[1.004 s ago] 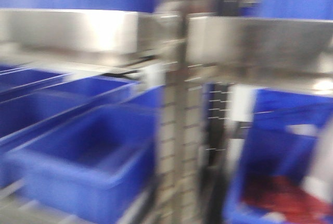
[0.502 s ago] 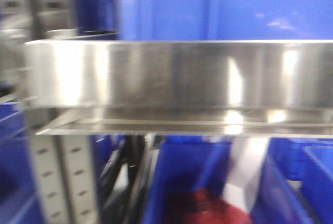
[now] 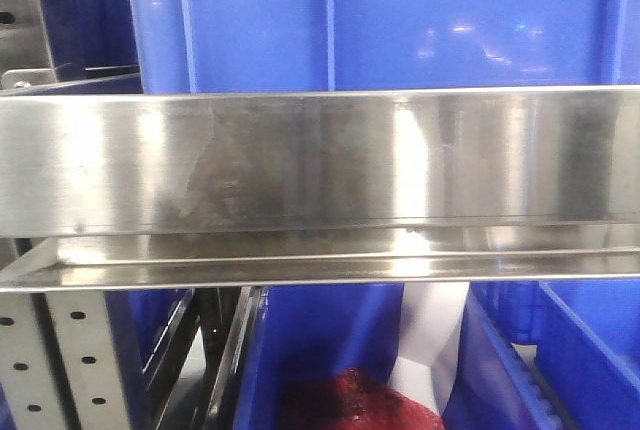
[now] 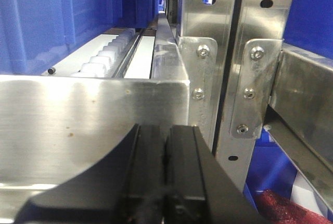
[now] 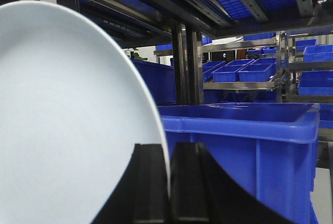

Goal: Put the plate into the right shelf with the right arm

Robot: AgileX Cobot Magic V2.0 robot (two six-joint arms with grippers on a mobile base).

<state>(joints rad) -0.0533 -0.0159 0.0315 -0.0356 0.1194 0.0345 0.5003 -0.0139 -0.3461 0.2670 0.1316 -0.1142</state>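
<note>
One plate [image 5: 67, 120], white, matte, round and shallow, is pinched at its rim by the right gripper [image 5: 167, 153]. It is held on edge, so the disc fans up and to the left of the black fingers [image 5: 148, 182], and its plane runs roughly along the gripper's line of reach. A blue bin [image 5: 239, 146] sits just right of the fingers and a little farther off, in smooth moulded plastic with a thick rolled lip. Its lip is higher than the fingertips in the right wrist view, so my read is that the plate has to go up and right to clear it. The right shelf [image 3: 300, 265] fills the front view close up, with a brushed steel rail [image 3: 320, 160] running left-right, a perforated upright [image 3: 60, 360] at lower left and bins above and below. The lower bin holds a red item [image 3: 350, 405] I can't identify. The left gripper [image 4: 165, 135] is clamped shut on nothing, parked against the steel rail well away from the plate, so the right arm is the only one in play.
</note>
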